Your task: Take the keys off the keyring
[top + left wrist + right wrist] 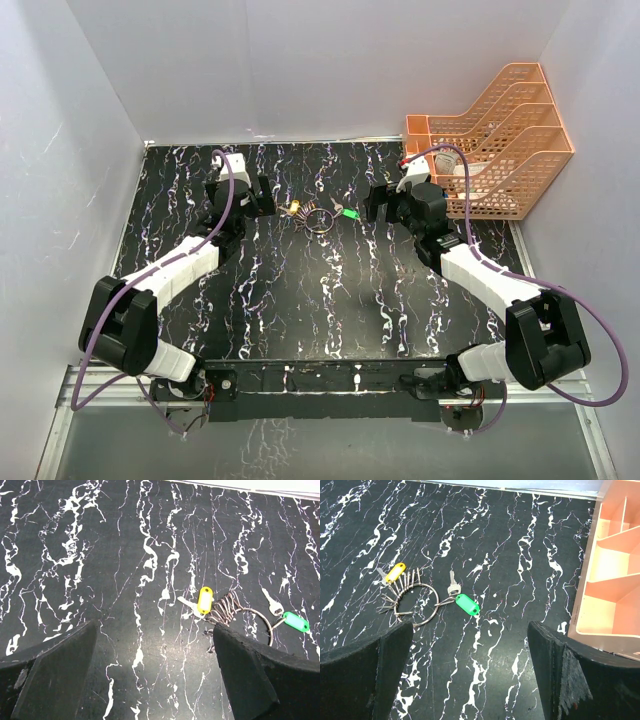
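Approach step, nothing gripped. Left claw (pixel 155 627) and right claw (pixel 470 635) both spread apart, flanking keyring (pixel 436 611); keys (pixel 400 582) apparently all threaded. Next: pin ring, pinch one key — fine alignment needed.

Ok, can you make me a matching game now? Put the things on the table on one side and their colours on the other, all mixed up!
Things:
1. keyring
2. file rack
3. tag nearest the rack
4. tag farthest from the rack

Colours:
A. yellow
B. silvery
C. green
D. orange

Pairs: 1-B, 2-D, 3-C, 4-A
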Motion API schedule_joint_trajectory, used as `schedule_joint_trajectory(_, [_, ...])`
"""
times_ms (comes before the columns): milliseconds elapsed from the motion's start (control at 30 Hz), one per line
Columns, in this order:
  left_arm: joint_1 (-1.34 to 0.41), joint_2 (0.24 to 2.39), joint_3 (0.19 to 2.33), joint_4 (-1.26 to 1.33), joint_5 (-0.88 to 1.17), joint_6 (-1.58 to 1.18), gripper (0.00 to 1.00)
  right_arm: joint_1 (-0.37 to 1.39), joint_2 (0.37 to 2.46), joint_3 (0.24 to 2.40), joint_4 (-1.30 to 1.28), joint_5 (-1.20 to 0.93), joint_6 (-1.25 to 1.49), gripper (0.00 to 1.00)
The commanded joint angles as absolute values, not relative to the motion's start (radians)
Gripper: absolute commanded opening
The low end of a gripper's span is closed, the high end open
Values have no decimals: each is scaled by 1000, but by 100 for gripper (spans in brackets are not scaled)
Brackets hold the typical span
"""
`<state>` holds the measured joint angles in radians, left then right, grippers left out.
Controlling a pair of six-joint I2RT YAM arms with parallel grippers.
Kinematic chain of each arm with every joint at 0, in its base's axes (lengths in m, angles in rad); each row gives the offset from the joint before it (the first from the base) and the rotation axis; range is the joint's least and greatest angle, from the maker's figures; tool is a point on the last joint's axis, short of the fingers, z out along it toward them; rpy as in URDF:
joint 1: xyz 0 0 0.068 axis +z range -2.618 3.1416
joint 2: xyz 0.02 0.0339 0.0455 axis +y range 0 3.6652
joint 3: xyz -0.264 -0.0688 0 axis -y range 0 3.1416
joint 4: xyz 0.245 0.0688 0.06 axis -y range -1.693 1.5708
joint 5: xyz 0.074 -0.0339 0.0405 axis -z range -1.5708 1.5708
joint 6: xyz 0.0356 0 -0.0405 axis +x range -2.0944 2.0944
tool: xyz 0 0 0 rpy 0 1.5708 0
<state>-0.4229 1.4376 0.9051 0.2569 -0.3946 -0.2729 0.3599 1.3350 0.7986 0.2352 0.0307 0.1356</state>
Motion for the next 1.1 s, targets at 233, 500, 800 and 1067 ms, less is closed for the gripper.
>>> schedule_joint_trajectory(233, [-422,1416,897,263,-398,-267,99,367,1314,811,297,33,124,98])
schedule_joint_trajectory(500, [-422,1412,893,286,-378,-261,99,368,1311,816,290,29,125,98])
schedule_joint_trajectory(800, [-422,1427,943,228,-227,-235,99,366,1336,845,326,9,218,98])
schedule_joint_trajectory(1067, [-422,1500,1042,163,-224,-275,99,359,1379,886,346,-49,221,98])
